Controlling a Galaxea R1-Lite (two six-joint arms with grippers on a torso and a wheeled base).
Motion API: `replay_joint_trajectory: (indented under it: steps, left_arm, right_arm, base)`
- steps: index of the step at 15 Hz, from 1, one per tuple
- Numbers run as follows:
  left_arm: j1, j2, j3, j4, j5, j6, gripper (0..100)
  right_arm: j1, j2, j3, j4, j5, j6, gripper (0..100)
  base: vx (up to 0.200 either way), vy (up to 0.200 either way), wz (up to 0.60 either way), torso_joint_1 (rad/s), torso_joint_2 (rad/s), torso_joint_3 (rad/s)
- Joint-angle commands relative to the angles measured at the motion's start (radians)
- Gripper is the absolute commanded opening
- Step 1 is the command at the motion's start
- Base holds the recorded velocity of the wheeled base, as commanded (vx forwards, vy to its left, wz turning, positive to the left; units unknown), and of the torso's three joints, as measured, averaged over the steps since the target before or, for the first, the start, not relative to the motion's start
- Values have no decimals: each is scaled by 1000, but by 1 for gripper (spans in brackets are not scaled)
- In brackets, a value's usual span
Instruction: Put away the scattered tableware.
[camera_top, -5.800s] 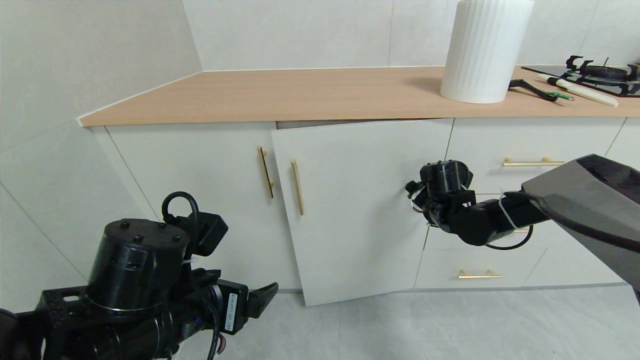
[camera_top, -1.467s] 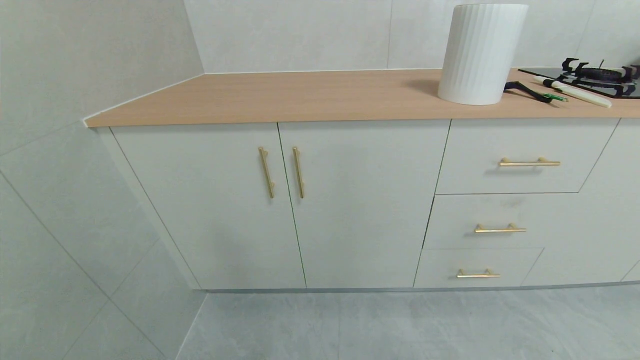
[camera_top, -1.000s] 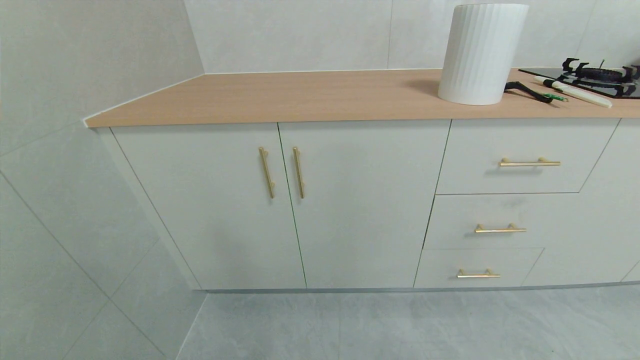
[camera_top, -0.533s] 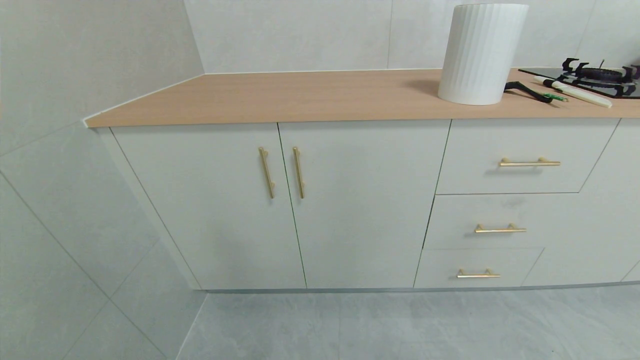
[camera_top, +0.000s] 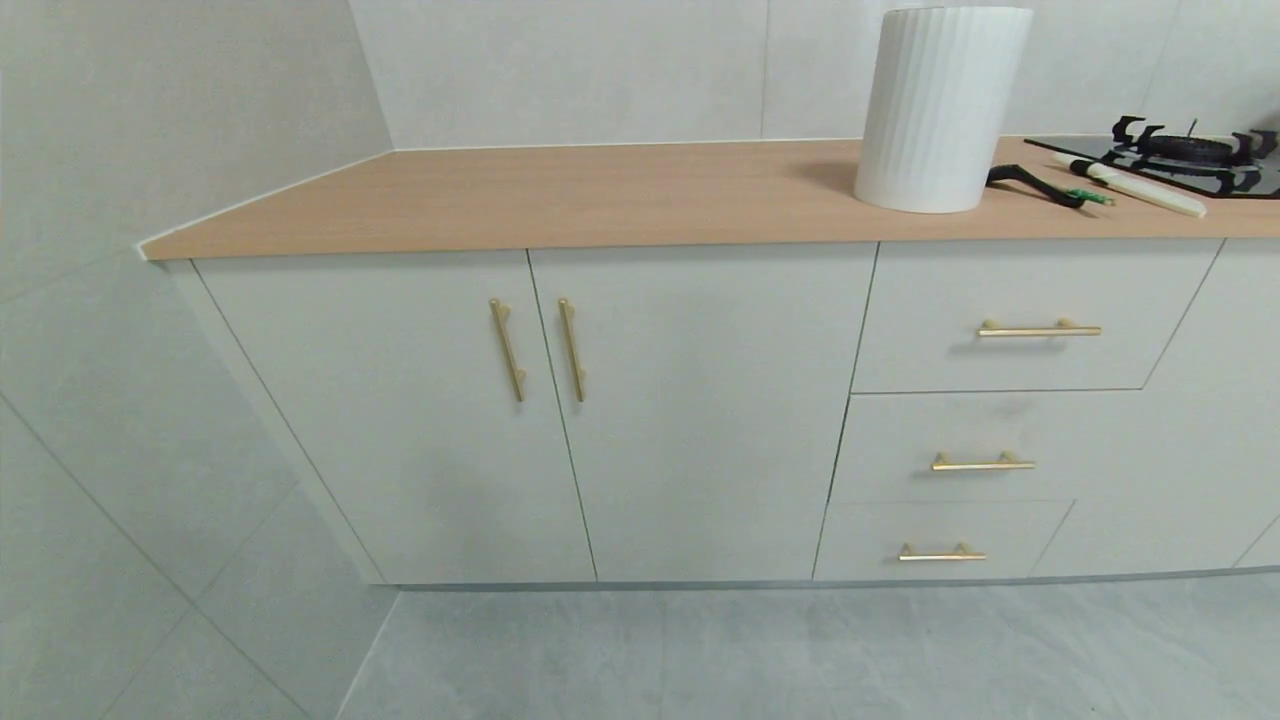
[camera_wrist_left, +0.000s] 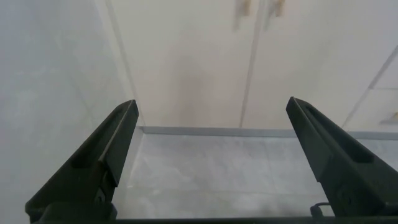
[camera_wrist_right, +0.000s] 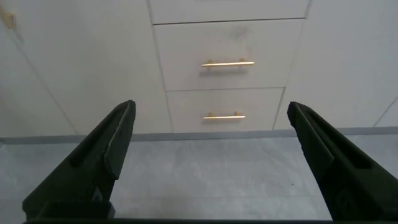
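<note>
Up on the wooden countertop, the scattered tableware is seen at the upper right of the head view. A black utensil with a green tip and a white-handled utensil are laid just beside each other, near the edge of the black stove. A tall white ribbed container is stood upright just to the left of the black utensil; whether the two are touching cannot be told.

Below the countertop, the left cabinet door and the right cabinet door are shown shut. Their upright gold handles are set side by side at the centre of the frame. To the right of the doors, three drawers are stacked one above another. All are shut, and each is fitted with a level gold handle. A grey tiled floor is spread across the bottom of the frame.

The left gripper is pictured low before the cabinet doors with its fingers held wide apart, the floor being seen through the gap. The right gripper is likewise pictured with its fingers spread wide, faced toward the two lower drawers, with floor seen through the gap.
</note>
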Motion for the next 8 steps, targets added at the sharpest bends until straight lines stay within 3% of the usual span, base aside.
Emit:
replay_joint_trajectory:
  steps: [1,3,8]
  left_arm:
    - [1,2,0,0,1,-1,100]
    - [-1,2,0,0,1,-1,100]
    - [-1,2,-2,0,1,-6,100]
  right_arm:
    - [-1,2,0,-1,0,0,100]
    - [-1,2,0,-1,0,0,100]
    - [-1,2,0,-1,0,0,100]
  base:
    - [0,-200,0,7,2,7]
    - [0,-200,0,0,2,5]
    - [0,0,0,0,0,0]
